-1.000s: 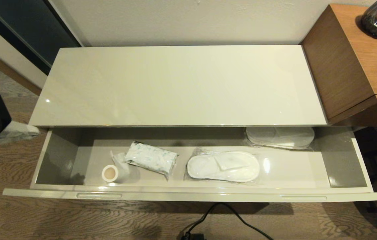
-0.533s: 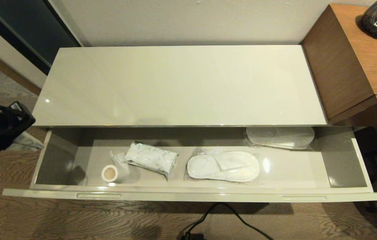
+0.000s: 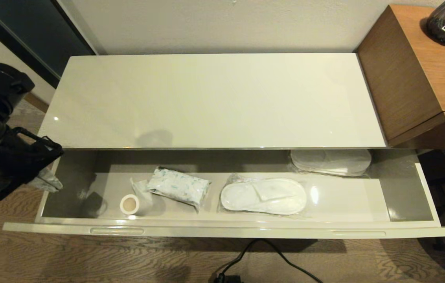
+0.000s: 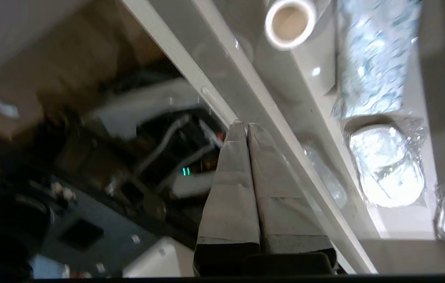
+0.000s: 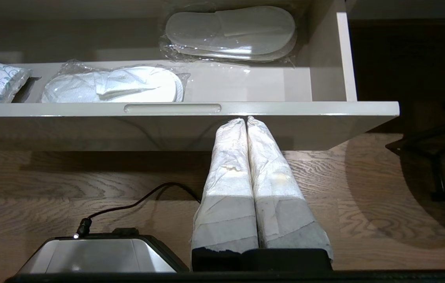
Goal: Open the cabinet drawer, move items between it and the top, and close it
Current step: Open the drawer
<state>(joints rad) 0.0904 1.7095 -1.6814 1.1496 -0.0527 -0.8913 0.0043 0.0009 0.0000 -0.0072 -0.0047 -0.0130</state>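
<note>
R gripper (image 5: 246, 120) parked low over the wood floor, w/ padded fingers pressed together, empty, tips just short of the cabinet drawer (image 5: 183, 108) front near its R slot handle (image 5: 172, 108). A black cable (image 5: 136, 200) and a grey box, cut off by the frame, sit on the floor beside it.

L gripper (image 4: 242, 125) also closed, nothing in it, hanging off the drawer's L end; its surroundings are blurred. From above only the black L arm (image 3: 6, 157) is clear, fingertips in view.

Past it, inside the open drawer: tape roll (image 3: 129, 204), patterned wrapped pack (image 3: 178, 186), bagged white slippers (image 3: 263, 195), then a second slipper pair (image 3: 330, 161) partly tucked under the top (image 3: 210, 102). Top is farthest, against the wall.
</note>
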